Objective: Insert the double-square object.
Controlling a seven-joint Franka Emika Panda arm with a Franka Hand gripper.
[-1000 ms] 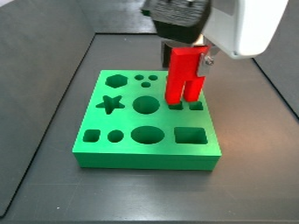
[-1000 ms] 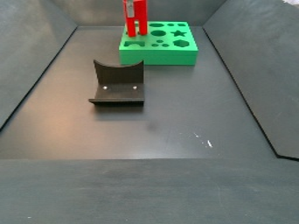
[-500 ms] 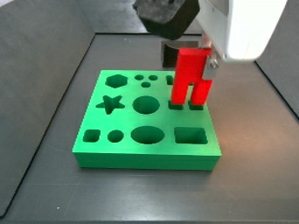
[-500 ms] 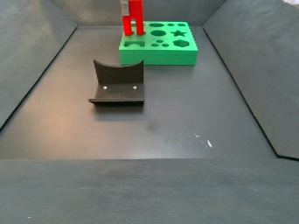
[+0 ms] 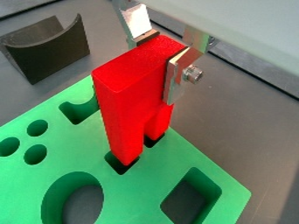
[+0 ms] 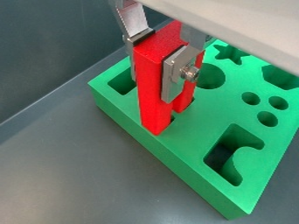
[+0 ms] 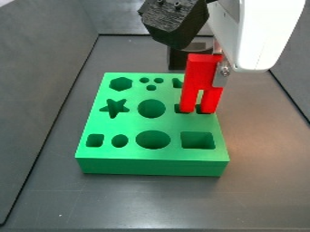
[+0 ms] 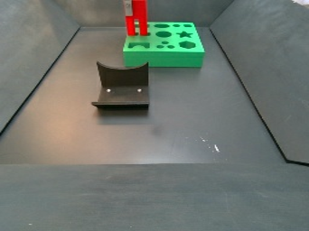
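The double-square object (image 7: 200,84) is a tall bright red block standing upright at the right side of the green board (image 7: 127,127). My gripper (image 7: 206,53) is shut on its upper part. In both wrist views the silver fingers (image 5: 181,74) (image 6: 179,74) press on opposite sides of the red block (image 5: 131,101) (image 6: 156,83). My gripper (image 5: 160,48) (image 6: 160,48) is above the board (image 5: 128,188) (image 6: 198,144). The two prongs are just above the two square holes. In a side view the block (image 8: 137,16) stands at the board's (image 8: 169,54) left corner.
The board has star, hexagon, round, oval and rectangular holes. A dark grey curved fixture (image 8: 121,86) stands on the dark floor in front of the board and also shows in a wrist view (image 5: 47,44). Dark walls enclose the floor.
My gripper and the red block have shifted slightly right and down over the board, and the prongs now sit lower at the square holes.
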